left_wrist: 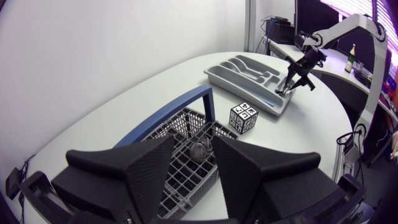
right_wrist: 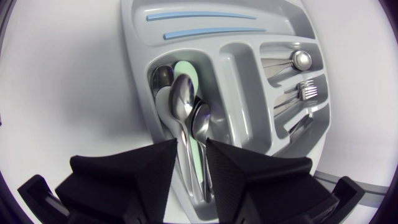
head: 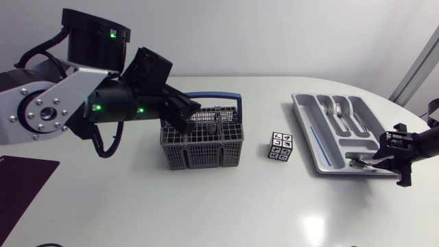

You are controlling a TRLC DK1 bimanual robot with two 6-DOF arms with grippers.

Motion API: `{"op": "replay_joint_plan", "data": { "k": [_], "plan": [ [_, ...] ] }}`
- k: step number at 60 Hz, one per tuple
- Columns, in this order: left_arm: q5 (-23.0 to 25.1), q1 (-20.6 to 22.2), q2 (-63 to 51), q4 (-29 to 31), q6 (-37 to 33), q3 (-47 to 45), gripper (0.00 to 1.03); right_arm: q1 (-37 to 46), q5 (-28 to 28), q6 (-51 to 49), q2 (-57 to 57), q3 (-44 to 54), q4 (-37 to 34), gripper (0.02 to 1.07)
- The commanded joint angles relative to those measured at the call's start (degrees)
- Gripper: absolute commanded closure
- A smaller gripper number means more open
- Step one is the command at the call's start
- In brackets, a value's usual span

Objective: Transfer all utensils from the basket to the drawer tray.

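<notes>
The grey wire basket (head: 206,156) with a blue handle (left_wrist: 186,99) stands mid-table. My left gripper (head: 185,113) hangs open just above its left part with nothing between the fingers. Below it, one utensil's rounded metal end (left_wrist: 200,149) pokes up inside the basket (left_wrist: 180,186). The grey drawer tray (head: 302,106) lies at the right. My right gripper (right_wrist: 191,163) is open, low over the tray's end compartment, where several spoons (right_wrist: 183,99) lie with their handles running between the fingers. Forks (right_wrist: 308,92) and more cutlery (right_wrist: 301,60) fill neighbouring compartments.
A small black-and-white marker cube (head: 281,146) stands between basket and tray. A dark mat (head: 20,182) lies at the table's front left corner. The tray's long compartment (right_wrist: 205,25) holds only two blue strips.
</notes>
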State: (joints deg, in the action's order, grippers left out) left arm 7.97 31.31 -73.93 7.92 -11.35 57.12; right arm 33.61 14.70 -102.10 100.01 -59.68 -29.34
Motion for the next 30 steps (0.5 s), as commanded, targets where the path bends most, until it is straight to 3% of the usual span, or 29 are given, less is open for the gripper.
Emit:
{"op": "replay_joint_plan", "data": {
  "k": [1, 7, 17, 30],
  "plan": [
    [-0.4, 0.6, 0.4, 0.4, -1.6, -1.8, 0.58, -0.3, -0.2, -0.6, -4.6, 1.8, 0.3, 0.42],
    [-0.4, 0.7, 0.6, 0.6, -2.2, -2.5, 0.58, -2.7, -0.1, 3.4, -9.5, 2.4, -1.6, 0.32],
    [-0.4, 1.0, 1.2, 0.6, -2.8, -4.0, 0.58, -9.2, 0.5, 13.1, -16.4, 3.0, -5.2, 0.32],
    [-0.4, 1.6, 1.5, 0.5, -5.1, -6.1, 0.58, -22.4, 1.8, 34.4, -20.2, 0.2, -12.7, 0.33]
  ]
}}
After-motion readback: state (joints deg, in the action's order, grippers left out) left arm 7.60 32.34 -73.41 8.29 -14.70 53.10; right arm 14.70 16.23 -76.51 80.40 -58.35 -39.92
